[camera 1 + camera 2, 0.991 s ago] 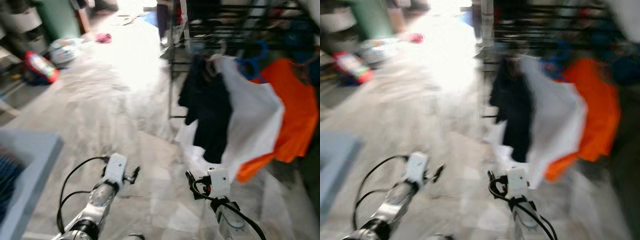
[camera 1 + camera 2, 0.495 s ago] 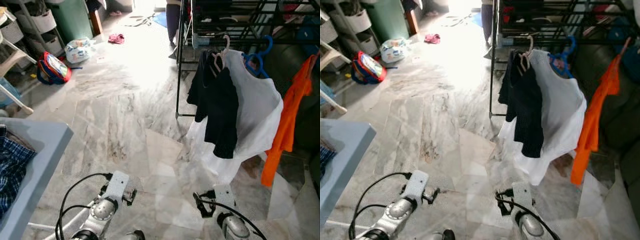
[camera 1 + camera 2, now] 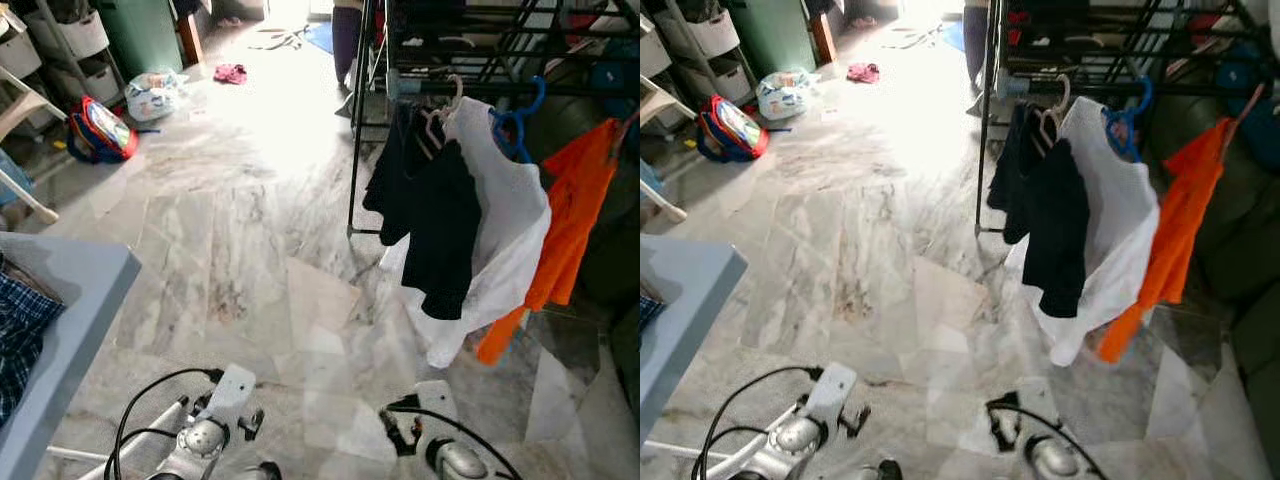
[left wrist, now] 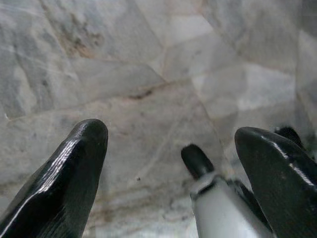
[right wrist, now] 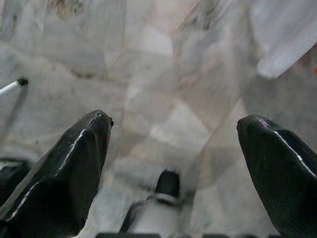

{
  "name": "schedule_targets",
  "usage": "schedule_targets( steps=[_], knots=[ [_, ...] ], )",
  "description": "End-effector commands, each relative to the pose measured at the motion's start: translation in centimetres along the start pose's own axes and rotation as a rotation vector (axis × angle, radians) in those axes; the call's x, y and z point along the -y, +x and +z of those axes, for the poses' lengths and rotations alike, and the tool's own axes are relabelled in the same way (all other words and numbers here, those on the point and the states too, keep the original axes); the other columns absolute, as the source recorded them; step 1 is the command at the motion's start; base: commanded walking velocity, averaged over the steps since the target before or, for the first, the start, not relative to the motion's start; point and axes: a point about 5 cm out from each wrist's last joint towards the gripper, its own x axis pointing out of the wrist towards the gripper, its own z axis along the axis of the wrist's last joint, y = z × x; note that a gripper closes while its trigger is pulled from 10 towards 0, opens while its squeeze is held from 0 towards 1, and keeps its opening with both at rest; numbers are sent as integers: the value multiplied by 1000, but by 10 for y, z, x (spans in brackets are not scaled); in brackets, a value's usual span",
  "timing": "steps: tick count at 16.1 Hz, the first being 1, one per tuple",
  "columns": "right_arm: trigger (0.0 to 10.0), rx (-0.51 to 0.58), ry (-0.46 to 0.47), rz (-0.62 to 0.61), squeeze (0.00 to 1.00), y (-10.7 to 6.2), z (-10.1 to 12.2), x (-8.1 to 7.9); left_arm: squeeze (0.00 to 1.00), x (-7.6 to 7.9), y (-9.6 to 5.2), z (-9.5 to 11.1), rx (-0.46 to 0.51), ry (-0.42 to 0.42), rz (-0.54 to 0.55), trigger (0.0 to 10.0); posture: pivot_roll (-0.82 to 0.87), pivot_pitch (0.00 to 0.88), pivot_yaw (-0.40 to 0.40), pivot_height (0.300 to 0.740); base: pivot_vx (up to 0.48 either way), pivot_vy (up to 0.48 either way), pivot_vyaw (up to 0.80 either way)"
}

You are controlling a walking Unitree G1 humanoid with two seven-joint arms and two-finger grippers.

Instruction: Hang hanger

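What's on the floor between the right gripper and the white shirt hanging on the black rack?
Bare marble floor, seen in the left eye view, lies between the right gripper and the white shirt on the black rack.

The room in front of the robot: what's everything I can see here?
Clothes rack: one, black, ahead on the right.
Black garment: one, hanging on the rack.
White shirt: one, beside the black garment.
Orange shirt: one, farthest right.
Blue hanger: one, on the rack.
Backpack: one, red and blue, on the floor at far left.
Plastic bag: one, whitish, past the backpack.
Table: one, pale blue, near left.
Left hand: open, above the marble floor.
Right hand: open, above the floor.
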Motion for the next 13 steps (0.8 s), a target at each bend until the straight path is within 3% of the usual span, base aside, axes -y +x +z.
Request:
schedule_targets(
  steps=[1, 4, 8, 11, 13],
  knots=[
    [10000, -30, 1, 6, 0, 0, -4, -1, 0, 3, -1, -7, -31, 6, -1, 10000, -39, 78, 1, 740, 0, -277, 0],
    [10000, -48, -8, 14, 0, 2, -2, -7, 0, 3, -2, -9, -40, -1, 1, 10000, -32, 79, -3, 740, 0, -330, 0],
    [10000, -58, -49, 53, 0, 10, 7, -39, 0, 14, -3, -18, -73, 15, -16, 10000, -40, 86, 1, 740, 0, -337, 0],
    [10000, -54, -49, 61, 0, 14, 16, -52, 0, 26, -3, -20, -83, 34, -31, 10000, -44, 89, 2, 740, 0, 0, 0],
    [10000, -62, -42, 48, 0, 11, 9, -41, 0, 27, -3, -19, -83, 42, -30, 10000, -46, 91, 3, 740, 0, 0, 0]
  ],
)
